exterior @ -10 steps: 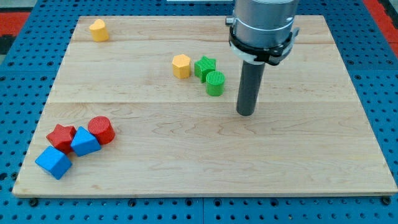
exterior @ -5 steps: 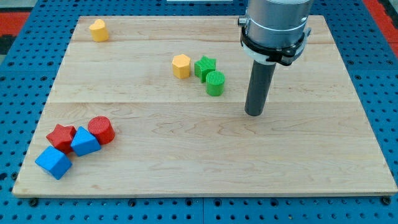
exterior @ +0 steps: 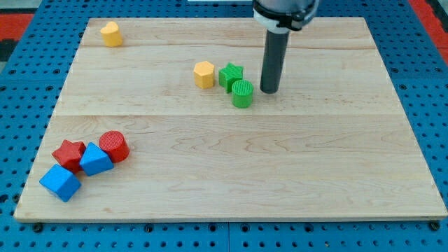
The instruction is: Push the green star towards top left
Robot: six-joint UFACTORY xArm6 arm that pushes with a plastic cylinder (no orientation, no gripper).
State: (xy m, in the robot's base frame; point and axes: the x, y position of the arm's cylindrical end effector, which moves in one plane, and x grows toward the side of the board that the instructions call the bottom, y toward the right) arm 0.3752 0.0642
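My tip (exterior: 269,91), a bare rod end holding nothing, stood just right of the green cylinder (exterior: 242,93), close but seemingly not touching. The green star (exterior: 230,74) sat up-left of that cylinder, touching it, with the yellow hexagon (exterior: 204,74) just left. Far off, a yellow block (exterior: 110,33) lay top-left; a red star (exterior: 68,155), red cylinder (exterior: 113,146) and two blue blocks (exterior: 95,159) (exterior: 60,183) clustered bottom-left on the wooden board (exterior: 315,182).

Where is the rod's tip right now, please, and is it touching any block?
My tip: on the board, just to the view's right of the green cylinder; contact cannot be told. It holds nothing.
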